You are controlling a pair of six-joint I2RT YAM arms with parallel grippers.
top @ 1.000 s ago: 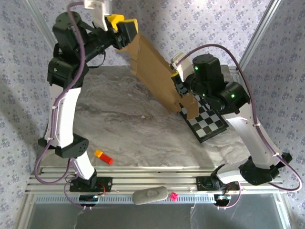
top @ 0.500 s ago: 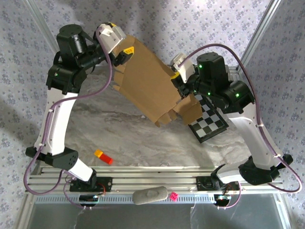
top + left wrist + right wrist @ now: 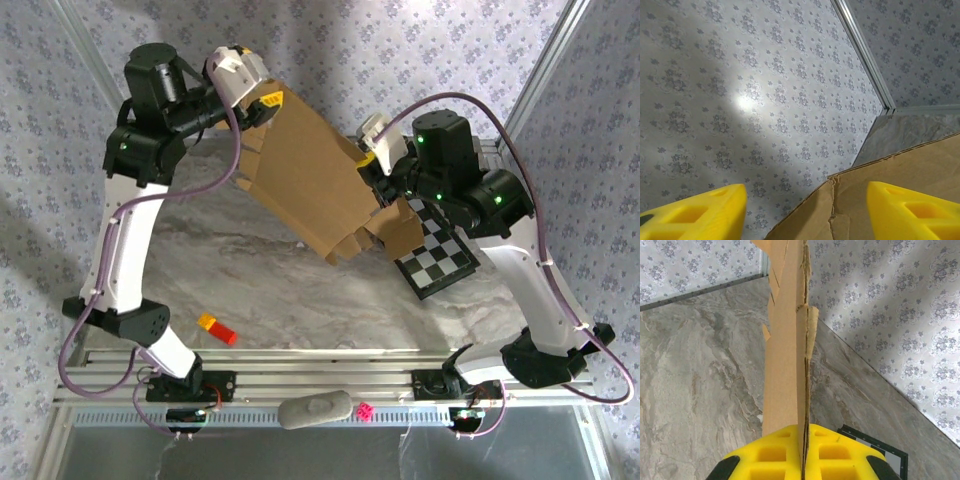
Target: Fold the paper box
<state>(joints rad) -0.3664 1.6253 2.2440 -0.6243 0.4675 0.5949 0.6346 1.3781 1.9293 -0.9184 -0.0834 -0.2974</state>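
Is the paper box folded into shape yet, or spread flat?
Spread, not formed: the paper box is a mostly flat sheet held tilted above the table, with the right gripper shut on one edge.

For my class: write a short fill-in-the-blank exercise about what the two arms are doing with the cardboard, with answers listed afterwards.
1. The right gripper is ____ on the edge of the paper box.
2. The left gripper has its yellow fingers standing ____, not clamping the box.
3. The board lying on the table under the right arm has a black-and-white ____ pattern.

Answers: shut; open; checkered.
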